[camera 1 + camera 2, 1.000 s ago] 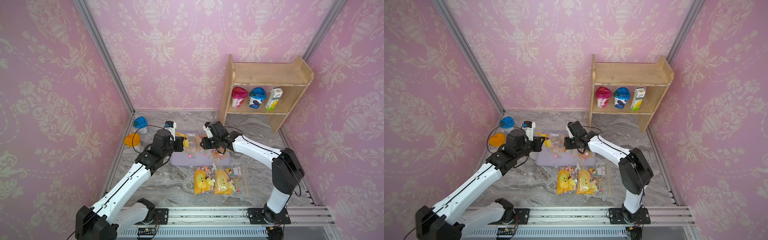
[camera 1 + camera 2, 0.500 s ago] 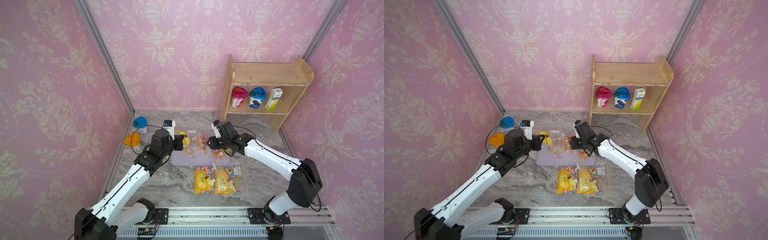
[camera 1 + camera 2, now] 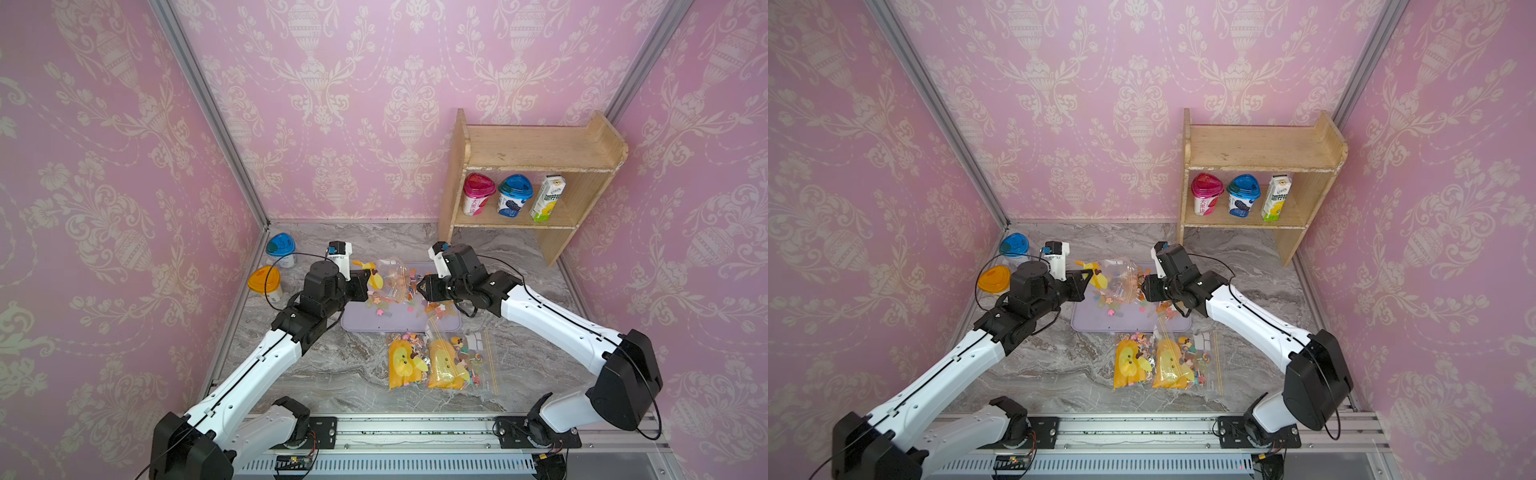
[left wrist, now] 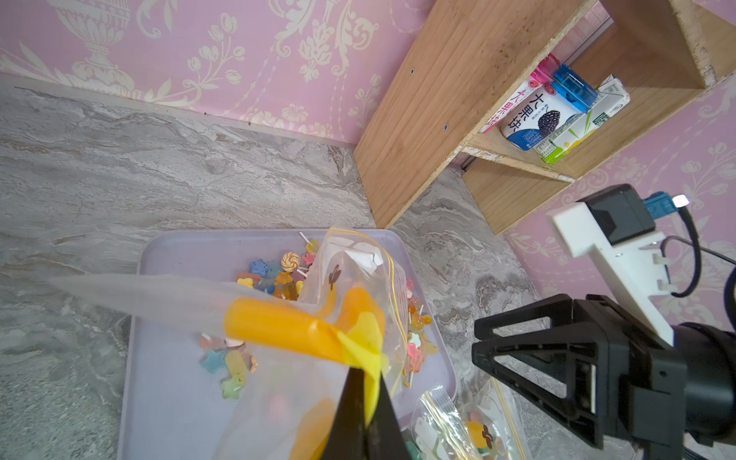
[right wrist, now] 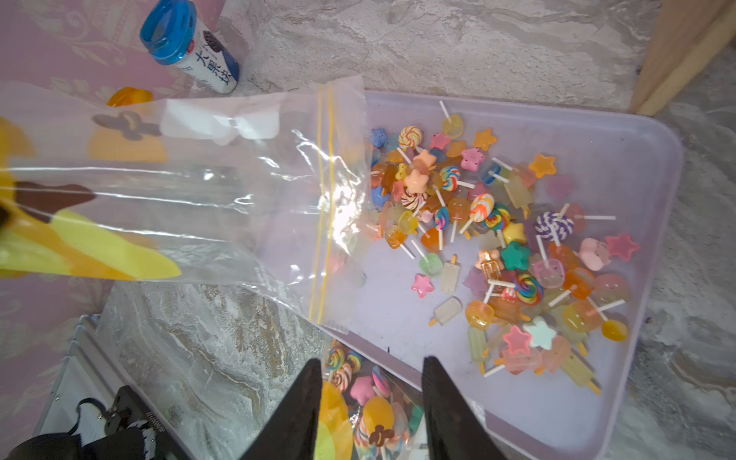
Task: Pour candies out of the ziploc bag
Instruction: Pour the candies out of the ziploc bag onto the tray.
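Right wrist view: candies (image 5: 478, 223) lie heaped in tray (image 5: 625, 131) beside ziploc bag (image 5: 239, 191).

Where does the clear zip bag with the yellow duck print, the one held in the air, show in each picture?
Top view: clear zip bag mid-picture, over the lavender plastic tray.
Top view: mid-picture again, slightly further left.
Left wrist: close up, near the centre.
Right wrist: large, its mouth over the candies.
Shared landmark: the tray.
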Motion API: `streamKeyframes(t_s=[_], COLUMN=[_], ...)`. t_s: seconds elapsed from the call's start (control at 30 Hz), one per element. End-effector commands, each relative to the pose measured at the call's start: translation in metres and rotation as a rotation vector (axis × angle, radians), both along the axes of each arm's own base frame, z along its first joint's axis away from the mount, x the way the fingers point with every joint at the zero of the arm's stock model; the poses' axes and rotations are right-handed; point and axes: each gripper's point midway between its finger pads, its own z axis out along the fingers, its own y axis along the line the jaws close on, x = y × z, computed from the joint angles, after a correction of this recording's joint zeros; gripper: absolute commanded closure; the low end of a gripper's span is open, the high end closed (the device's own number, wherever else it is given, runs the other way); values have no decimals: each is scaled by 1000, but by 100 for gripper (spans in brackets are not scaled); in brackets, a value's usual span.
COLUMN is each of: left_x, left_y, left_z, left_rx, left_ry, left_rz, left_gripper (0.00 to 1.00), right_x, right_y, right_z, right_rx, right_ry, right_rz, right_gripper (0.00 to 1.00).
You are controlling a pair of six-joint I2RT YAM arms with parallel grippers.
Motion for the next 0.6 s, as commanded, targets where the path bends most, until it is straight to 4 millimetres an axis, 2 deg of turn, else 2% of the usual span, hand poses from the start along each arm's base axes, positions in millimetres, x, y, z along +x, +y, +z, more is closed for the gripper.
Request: streamKeyframes(t_s=[0.0,0.1,0.3,0.47,0.57], left_x=[2,2,2,-3,-5], left_y=[-4,-3,-5,-2,6], left_z=[1,4,-2,10,19], left_rx=[-43,-45,-50,-63,-72], left_ry=[3,-5,-6,-54,-85], left_rz=[-11,-8,-15,-23,-4], left_gripper=[100,100,100,100,100], right_x=[0,9,29,48,51], right_y=[25,35,65,69,65], right_z=[47,43,-3,-53,-72], right_rx=[149,157,193,146,116], right_ry=[-66,-54,41,133,157], right_rz=[78,82,113,69,46], right_gripper=[54,54,54,56,57])
